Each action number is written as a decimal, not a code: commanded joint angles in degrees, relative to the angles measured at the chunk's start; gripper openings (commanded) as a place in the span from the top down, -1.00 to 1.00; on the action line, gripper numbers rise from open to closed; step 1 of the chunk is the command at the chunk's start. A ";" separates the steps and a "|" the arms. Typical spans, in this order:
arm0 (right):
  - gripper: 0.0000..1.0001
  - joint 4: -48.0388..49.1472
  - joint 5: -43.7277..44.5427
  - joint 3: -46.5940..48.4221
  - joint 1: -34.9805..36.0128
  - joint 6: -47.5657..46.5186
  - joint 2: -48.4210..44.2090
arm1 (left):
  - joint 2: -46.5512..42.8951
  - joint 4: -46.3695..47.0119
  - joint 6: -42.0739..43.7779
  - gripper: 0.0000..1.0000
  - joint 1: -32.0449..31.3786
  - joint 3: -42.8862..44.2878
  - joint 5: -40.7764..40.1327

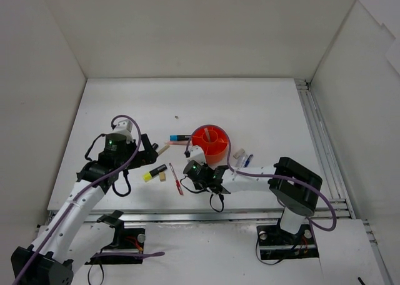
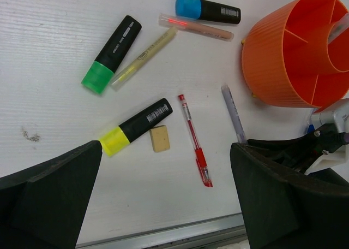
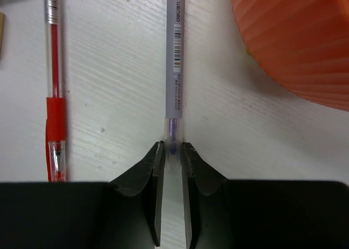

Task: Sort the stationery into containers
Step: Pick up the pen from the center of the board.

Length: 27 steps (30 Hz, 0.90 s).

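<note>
The right wrist view shows what the top view hides under the arm: the right gripper (image 3: 173,150) has its fingers pressed together on the near end of the grey pen (image 3: 174,58). The pen lies on the table, near and left of the orange tub (image 3: 294,36), with the red pen (image 3: 54,96) further left. The left wrist view shows the left gripper (image 2: 163,167) spread wide above the yellow-capped highlighter (image 2: 136,126) and the eraser (image 2: 159,138), holding nothing.

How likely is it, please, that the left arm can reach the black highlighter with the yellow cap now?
Probably yes: the open left gripper faces the black highlighter with the yellow cap, lying flat on the white table; only a small beige eraser sits close beside it.
</note>
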 commanded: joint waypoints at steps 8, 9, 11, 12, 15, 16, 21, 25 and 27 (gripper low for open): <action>1.00 -10.13 -1.80 -2.01 -0.62 -5.47 -12.69 | 2.53 7.41 4.40 -0.99 -0.30 1.25 9.80; 1.00 -10.13 -3.63 -1.92 -0.54 -7.13 -13.94 | 3.23 8.30 4.58 -0.99 -0.30 1.25 11.39; 1.00 -9.96 -5.83 -1.49 -0.54 -11.44 -16.92 | 5.42 10.92 5.02 -0.99 -0.30 1.42 17.34; 1.00 -9.87 -8.80 -1.05 -0.62 -13.46 -17.72 | 6.05 11.73 5.11 -0.99 -0.30 1.34 18.95; 1.00 -8.82 -13.65 -0.96 -0.45 -20.05 -20.45 | 8.77 15.94 5.02 -0.99 -1.53 1.25 25.45; 1.00 -7.68 -14.63 -1.13 -0.45 -22.33 -21.15 | 9.47 16.73 5.11 -0.99 -2.32 1.43 26.86; 1.00 -3.10 -18.06 -1.66 -0.19 -25.52 -24.76 | 12.29 23.15 2.92 -0.99 -4.17 1.69 35.39; 1.00 2.50 -17.62 -2.89 -0.27 -25.87 -28.17 | 12.91 26.49 1.86 -0.93 -5.31 1.34 36.98; 1.00 4.71 -17.97 -4.55 -0.27 -26.39 -29.76 | 13.17 26.59 1.94 -0.84 -5.31 1.43 37.33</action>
